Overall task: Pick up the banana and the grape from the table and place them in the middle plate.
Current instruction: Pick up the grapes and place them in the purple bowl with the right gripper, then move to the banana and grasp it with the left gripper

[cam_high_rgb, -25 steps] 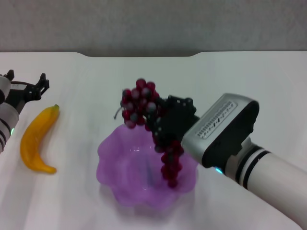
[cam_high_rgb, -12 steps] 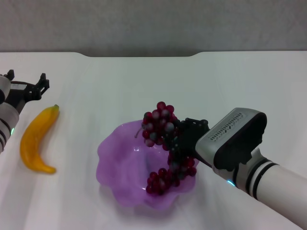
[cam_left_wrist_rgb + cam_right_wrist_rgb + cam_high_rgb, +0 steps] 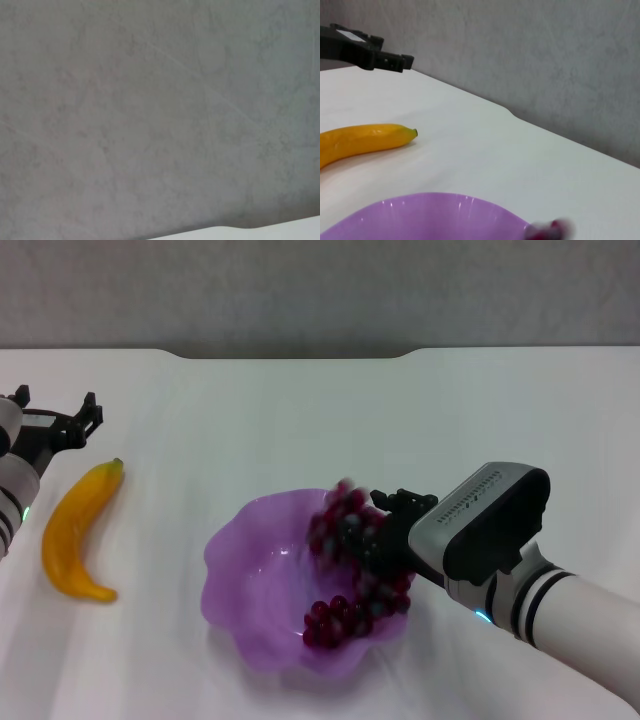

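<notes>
My right gripper (image 3: 385, 530) is over the middle plate (image 3: 250, 585), at the plate's right side. It is letting go of the grape (image 3: 355, 570), and the black fingers are opening at the top part of the bunch. The lower end of the bunch lies inside the purple plate, near the front right of the bowl. The top grapes look blurry, so I cannot tell each one apart.

In my right wrist view I see the wavy rim of the middle plate (image 3: 435, 212) close up, and a small blurry bit of red grape (image 3: 550, 230) at the edge of it.

The banana (image 3: 78, 530) lies flat on the table (image 3: 300, 420), well to the left of the plate and not touching it. Its green tip points away from me, and its curved back faces to my left. In the right wrist view the banana (image 3: 362, 140) also lies on the white table (image 3: 485, 150), apart from the plate.

My left gripper (image 3: 62, 425) sits at the far left edge, just beyond the banana's green tip. It is holding nothing, and its 2 fingers are spread apart. My left wrist view shows only a grey wall (image 3: 150, 115) and a thin strip of white table.
</notes>
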You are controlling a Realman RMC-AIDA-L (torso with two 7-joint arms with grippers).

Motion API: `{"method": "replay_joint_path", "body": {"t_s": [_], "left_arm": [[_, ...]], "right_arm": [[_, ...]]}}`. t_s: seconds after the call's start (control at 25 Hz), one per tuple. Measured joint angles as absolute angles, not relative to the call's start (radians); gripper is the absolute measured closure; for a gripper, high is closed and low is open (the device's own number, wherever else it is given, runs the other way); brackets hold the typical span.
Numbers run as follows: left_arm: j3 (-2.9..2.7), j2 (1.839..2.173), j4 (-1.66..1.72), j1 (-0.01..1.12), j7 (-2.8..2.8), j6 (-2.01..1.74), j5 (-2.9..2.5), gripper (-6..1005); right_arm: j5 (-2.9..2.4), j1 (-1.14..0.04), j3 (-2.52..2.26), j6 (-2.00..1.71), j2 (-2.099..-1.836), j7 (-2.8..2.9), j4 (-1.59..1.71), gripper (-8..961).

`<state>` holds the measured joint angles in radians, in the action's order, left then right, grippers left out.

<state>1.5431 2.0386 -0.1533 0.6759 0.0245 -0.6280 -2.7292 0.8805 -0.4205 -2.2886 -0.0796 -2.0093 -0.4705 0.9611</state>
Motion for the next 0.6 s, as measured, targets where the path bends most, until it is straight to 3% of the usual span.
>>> {"method": "replay_joint_path", "body": {"t_s": [0.16, 0.4, 0.52, 0.6], "left_arm": [[1.543, 2.039, -0.153, 0.676, 0.024, -0.628, -2.729, 118], [1.543, 2.038, -0.153, 0.673, 0.023, -0.629, -2.729, 118], [1.543, 2.038, -0.153, 0.671, 0.023, -0.630, -2.727, 118], [1.543, 2.037, -0.153, 0.670, 0.023, -0.630, -2.727, 118]], "right_arm": [[0.881, -0.430, -2.291, -0.079, -2.009, -0.460, 0.952, 486], [0.873, -0.416, -2.288, -0.139, -2.009, -0.463, 0.972, 274], [0.868, -0.409, -2.292, -0.204, -2.008, -0.467, 0.994, 61], [0.865, -0.401, -2.293, -0.247, -2.007, -0.468, 1.002, 59]]}}
